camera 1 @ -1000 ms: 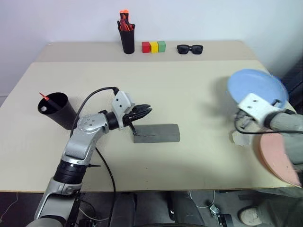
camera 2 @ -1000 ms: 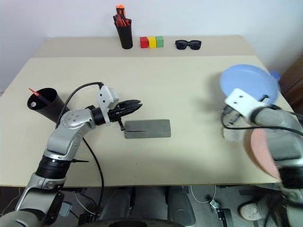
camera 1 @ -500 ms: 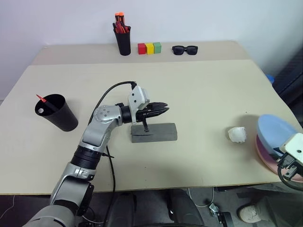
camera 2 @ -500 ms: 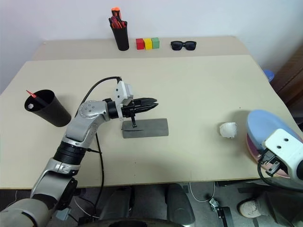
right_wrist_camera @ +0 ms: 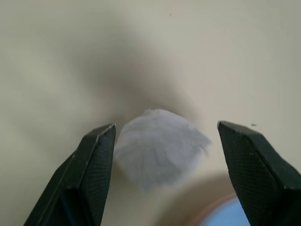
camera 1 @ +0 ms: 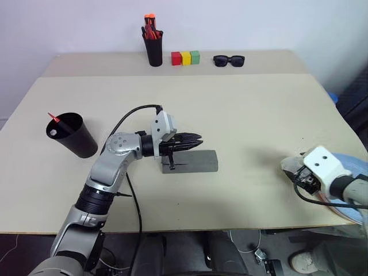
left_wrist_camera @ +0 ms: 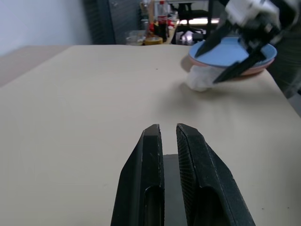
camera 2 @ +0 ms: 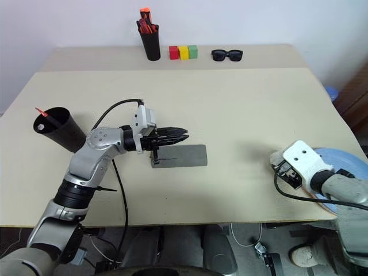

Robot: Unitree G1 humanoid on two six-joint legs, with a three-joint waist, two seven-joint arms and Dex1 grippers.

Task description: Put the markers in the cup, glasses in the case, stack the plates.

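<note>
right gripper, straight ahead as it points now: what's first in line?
Most likely the crumpled white paper wad, centred between the right gripper's open jaws on the beige table; depth is unclear.

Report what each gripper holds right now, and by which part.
The left gripper is shut above the case; whether it grips anything cannot be told. The right gripper is open around a crumpled white wad, holding nothing.

Matt beige bench (camera 1: 241,115), smooth throughout. The case (camera 1: 192,161) looks grey and felt-like. The cup (camera 1: 73,135) is matt black plastic. Crumpled white tissue (right_wrist_camera: 160,143) looks soft; right gripper's fingers (right_wrist_camera: 96,162) show textured black pads.
</note>
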